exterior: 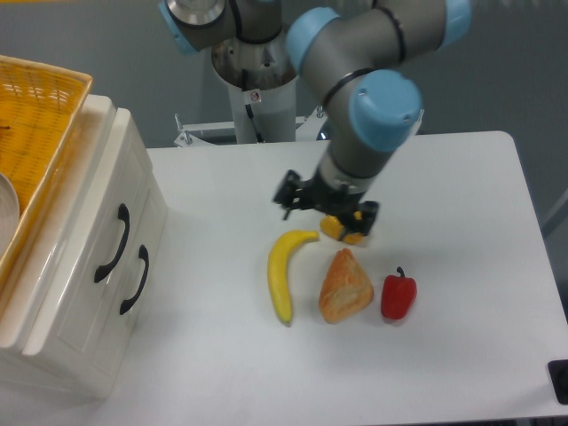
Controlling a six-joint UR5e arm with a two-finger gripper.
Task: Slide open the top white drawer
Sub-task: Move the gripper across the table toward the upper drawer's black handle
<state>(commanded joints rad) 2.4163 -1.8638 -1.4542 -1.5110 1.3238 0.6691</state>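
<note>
The top white drawer (130,206) is the upper of two in the cream cabinet at the left, and its curved black handle (113,243) faces right. It sits flush with the cabinet front, as does the lower drawer (146,302). My gripper (326,211) hangs open over the middle of the table, far to the right of the cabinet. It points down from high above a yellow pepper (343,230), which it partly hides. Nothing is between its fingers.
A yellow woven basket (35,133) rests on top of the cabinet. On the table lie a banana (282,273), a bread wedge (344,286) and a red pepper (398,295). The arm's base column (256,84) stands at the back.
</note>
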